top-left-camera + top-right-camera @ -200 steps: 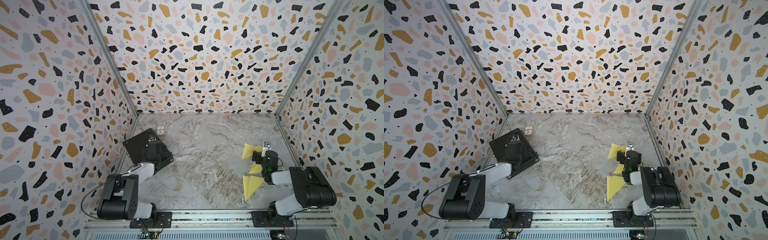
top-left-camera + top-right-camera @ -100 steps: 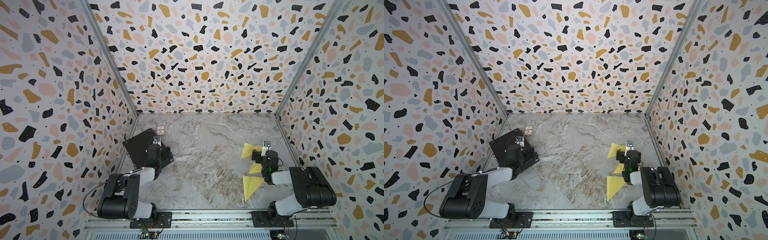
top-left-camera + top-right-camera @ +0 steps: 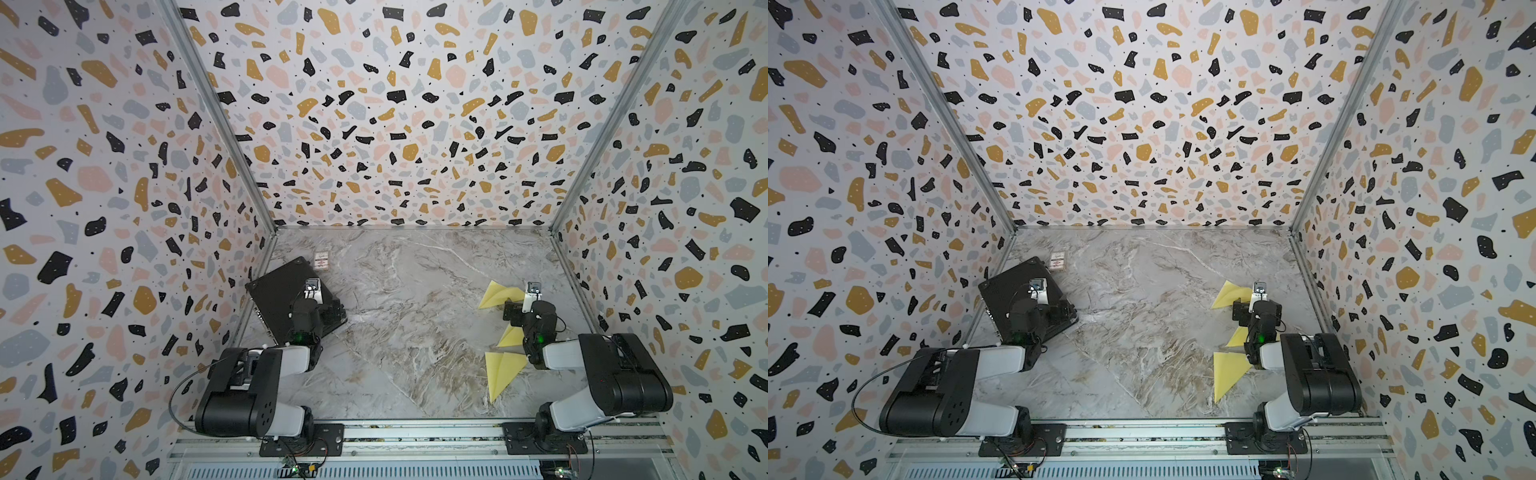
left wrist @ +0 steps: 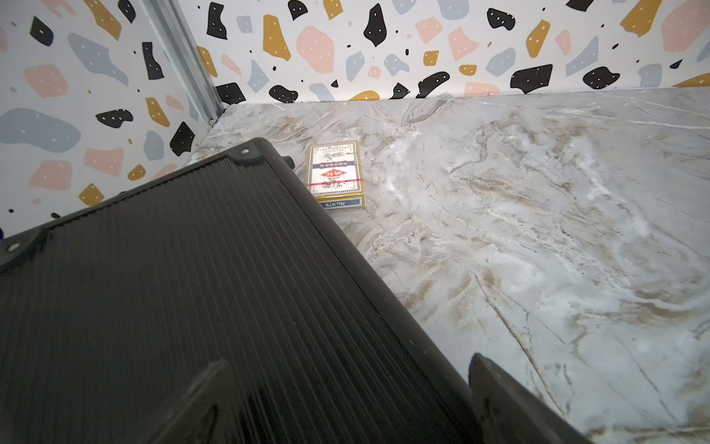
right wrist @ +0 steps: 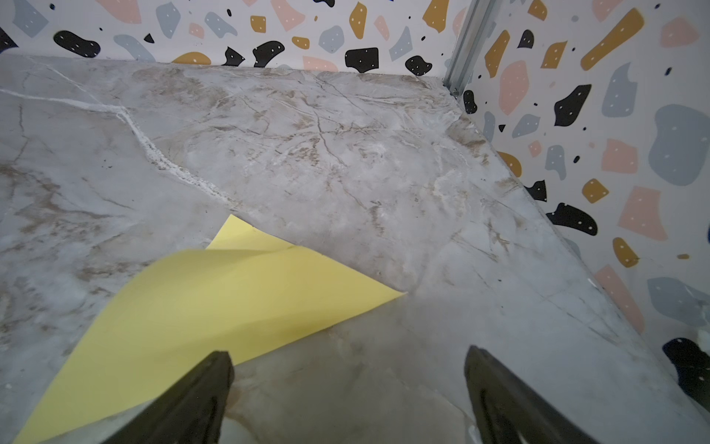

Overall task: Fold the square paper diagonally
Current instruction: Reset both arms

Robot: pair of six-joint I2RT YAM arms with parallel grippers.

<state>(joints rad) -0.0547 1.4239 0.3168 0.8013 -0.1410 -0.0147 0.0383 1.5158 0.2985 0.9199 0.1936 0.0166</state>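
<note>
On the marble, folded yellow paper (image 5: 215,303)

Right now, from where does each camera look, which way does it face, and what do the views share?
Top views: high above the near rail, looking down at the marble table; both arms show.
Left wrist: on the left arm, facing the black case and card box; the open left hand shows.
Right wrist: on the right arm, facing the folded yellow paper; the open right hand shows.
Shared: top views also show case, box, paper.
</note>
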